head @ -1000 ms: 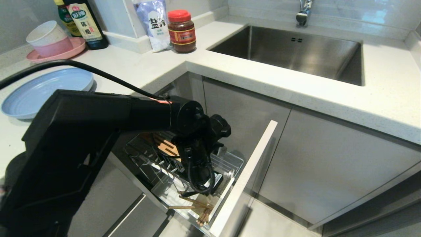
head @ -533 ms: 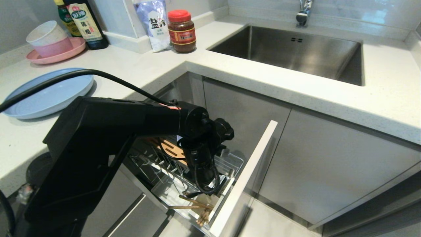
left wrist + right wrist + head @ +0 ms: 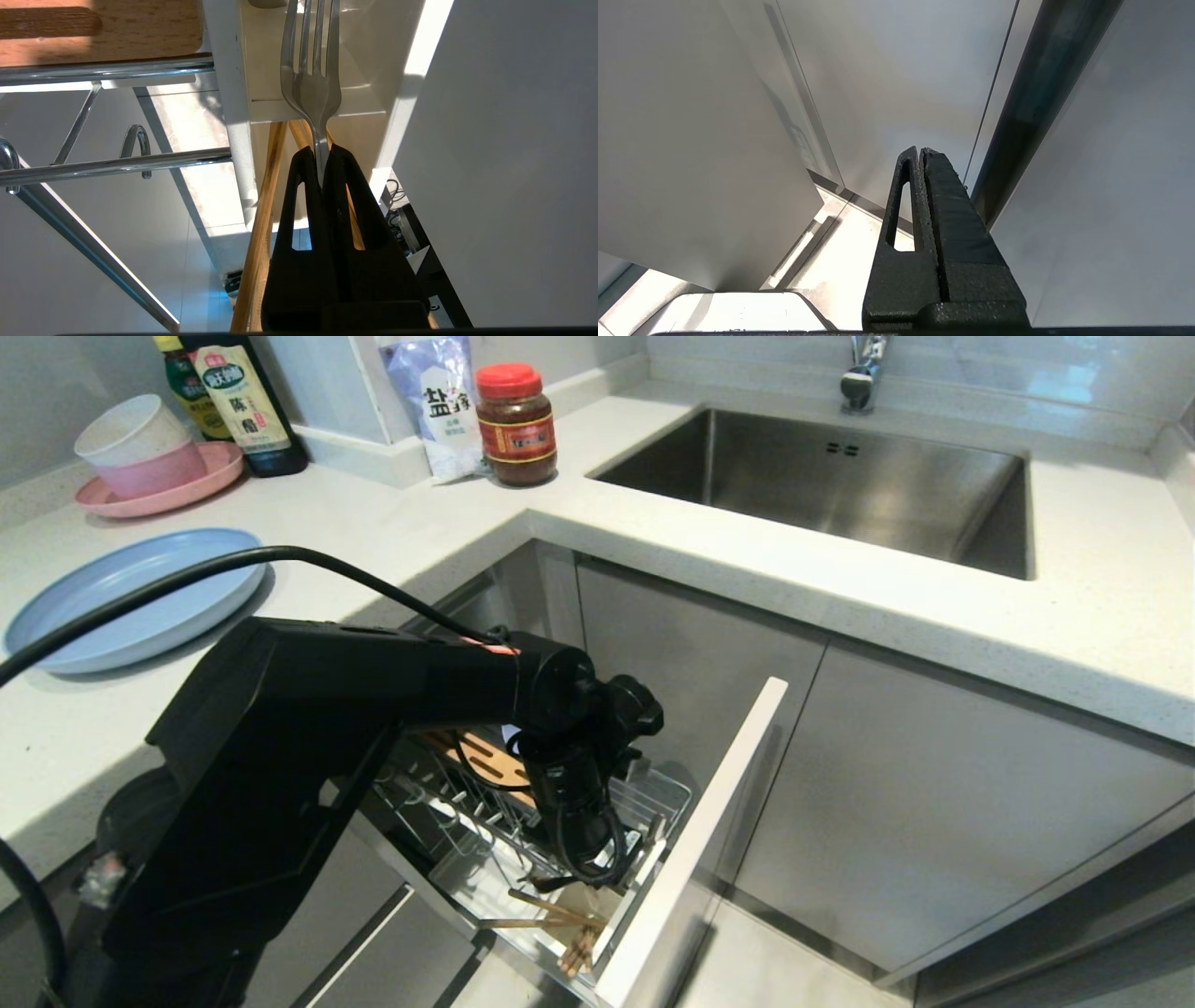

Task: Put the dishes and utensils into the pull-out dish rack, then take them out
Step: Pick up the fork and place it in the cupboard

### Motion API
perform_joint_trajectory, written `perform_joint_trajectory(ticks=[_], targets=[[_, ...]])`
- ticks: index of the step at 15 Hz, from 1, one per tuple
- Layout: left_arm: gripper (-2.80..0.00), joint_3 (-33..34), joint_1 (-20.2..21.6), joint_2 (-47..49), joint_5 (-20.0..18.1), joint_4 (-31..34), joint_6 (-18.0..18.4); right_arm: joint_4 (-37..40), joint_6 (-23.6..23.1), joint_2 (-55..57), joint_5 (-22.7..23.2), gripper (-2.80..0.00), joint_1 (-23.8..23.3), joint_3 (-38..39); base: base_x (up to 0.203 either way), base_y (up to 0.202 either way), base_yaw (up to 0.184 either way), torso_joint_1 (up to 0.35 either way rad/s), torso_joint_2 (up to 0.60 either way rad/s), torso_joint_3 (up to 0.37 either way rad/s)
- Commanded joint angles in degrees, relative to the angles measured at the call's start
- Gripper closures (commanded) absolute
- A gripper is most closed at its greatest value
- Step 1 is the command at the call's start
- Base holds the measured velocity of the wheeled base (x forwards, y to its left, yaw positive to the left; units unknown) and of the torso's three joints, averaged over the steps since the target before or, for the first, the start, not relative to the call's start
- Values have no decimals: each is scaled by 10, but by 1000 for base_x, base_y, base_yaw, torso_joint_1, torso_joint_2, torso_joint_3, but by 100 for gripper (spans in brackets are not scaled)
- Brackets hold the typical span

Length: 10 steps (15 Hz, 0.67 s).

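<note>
Left arm [image 3: 308, 728]: matte black, a broad angular slab-sided housing at 8 o'clock narrowing into a squared forearm with a small orange-red mark on its upper edge, ending in a rounded cylindrical wrist joint with a knob-like motor cap at its side. Thick black cable [image 3: 187, 583] arcing over the forearm from 9 o'clock, plus a thinner black cable looped beneath the wrist. Left gripper [image 3: 322, 163] and right gripper [image 3: 920, 154]: paired black tapered fingers of grainy textured finish, each but the right gripper's right finger showing a long narrow slot, rising from a wider black base block.
</note>
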Motion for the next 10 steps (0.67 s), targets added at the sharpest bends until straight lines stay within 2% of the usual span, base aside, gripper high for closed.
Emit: perform_joint_trajectory(ticks=[1, 3, 4, 10], targets=[[0, 0, 0, 5, 0, 3, 0, 0, 0, -2, 0, 0, 0, 1, 0, 0, 0, 0, 0, 0], [0, 0, 0, 4, 0, 3, 0, 0, 0, -2, 0, 0, 0, 1, 0, 0, 0, 0, 0, 0], [-280, 0, 0, 4, 0, 4, 0, 0, 0, -2, 0, 0, 0, 1, 0, 0, 0, 0, 0, 0], [-280, 0, 1, -11, 0, 5, 0, 0, 0, -2, 0, 0, 0, 1, 0, 0, 0, 0, 0, 0]])
